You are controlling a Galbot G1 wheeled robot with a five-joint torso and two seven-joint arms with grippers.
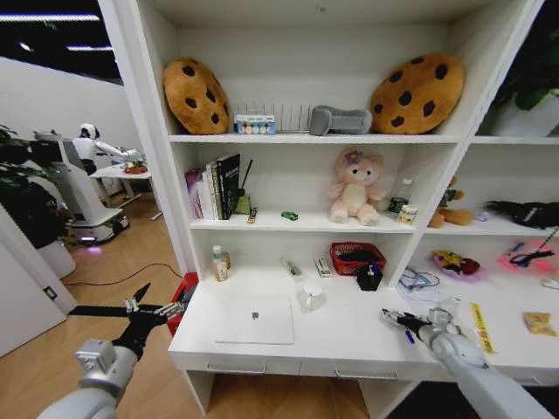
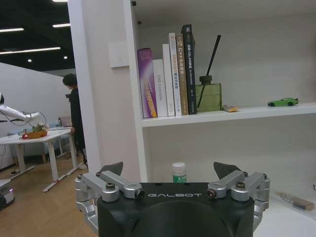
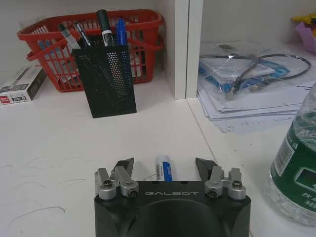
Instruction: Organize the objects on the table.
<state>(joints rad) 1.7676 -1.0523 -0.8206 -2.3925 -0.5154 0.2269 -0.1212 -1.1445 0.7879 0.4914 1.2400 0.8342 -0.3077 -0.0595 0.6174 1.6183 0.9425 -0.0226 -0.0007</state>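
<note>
- Your left tool (image 1: 155, 307) hangs off the left end of the counter (image 1: 349, 342), over the wood floor; its fingers (image 2: 109, 169) are spread wide with nothing between them.
- From that wrist you see the shelf with the row of books (image 2: 168, 74), a green bottle with a dark stick (image 2: 207, 94), and the tiny green toy car (image 2: 283, 102) farther along the same shelf board.
- The closed silver laptop (image 1: 254, 319) lies flat on the counter, near its front left part, apart from both tools.
- Just right of the laptop sits a small white cup-like item (image 1: 311, 296); behind it stand the red basket (image 1: 356, 257) and the black mesh pen holder (image 1: 369, 277), which touches the basket's front.
- Pens (image 3: 111, 29) stand upright in the holder.
- Your right tool (image 1: 395, 319) rests low over the counter, right of the laptop; it is open, gripping nothing.
- A blue pen (image 3: 163, 168) lies on the counter in the gap between its fingers (image 3: 125, 165), touching neither.
- A clear bottle with a green label (image 3: 295, 173) stands just beside that tool.
</note>
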